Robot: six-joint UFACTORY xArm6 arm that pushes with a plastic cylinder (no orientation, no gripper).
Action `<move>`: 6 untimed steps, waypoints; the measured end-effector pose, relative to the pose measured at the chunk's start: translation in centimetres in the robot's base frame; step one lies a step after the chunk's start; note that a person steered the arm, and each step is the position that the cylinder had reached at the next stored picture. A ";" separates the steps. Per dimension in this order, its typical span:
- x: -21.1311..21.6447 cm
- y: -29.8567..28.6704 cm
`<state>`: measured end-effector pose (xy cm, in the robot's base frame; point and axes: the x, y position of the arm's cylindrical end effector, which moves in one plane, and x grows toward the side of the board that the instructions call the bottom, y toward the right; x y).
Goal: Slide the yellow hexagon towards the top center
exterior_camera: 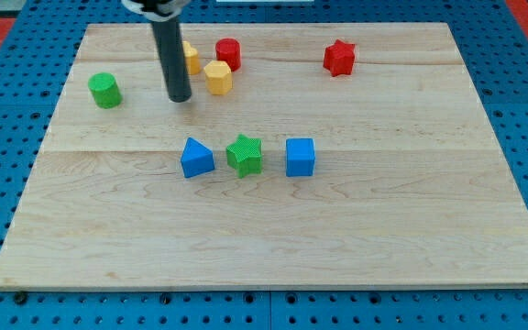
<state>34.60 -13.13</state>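
The yellow hexagon point(217, 78) lies on the wooden board point(337, 238) near the view's top, left of centre. My tip point(180, 97) rests on the board just left of it and slightly lower, a small gap apart. A second yellow block point(191, 59) sits behind the rod, partly hidden. A red cylinder point(228, 53) stands just above the yellow hexagon, close to it.
A green cylinder point(105, 90) is at the view's left. A red star point(339, 58) is at the top right. In the middle stand a blue triangle point(196, 158), a green star point(245, 154) and a blue cube point(300, 157) in a row.
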 end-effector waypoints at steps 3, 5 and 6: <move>-2.3 13.4; -4.0 7.2; -5.9 13.4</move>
<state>28.73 0.25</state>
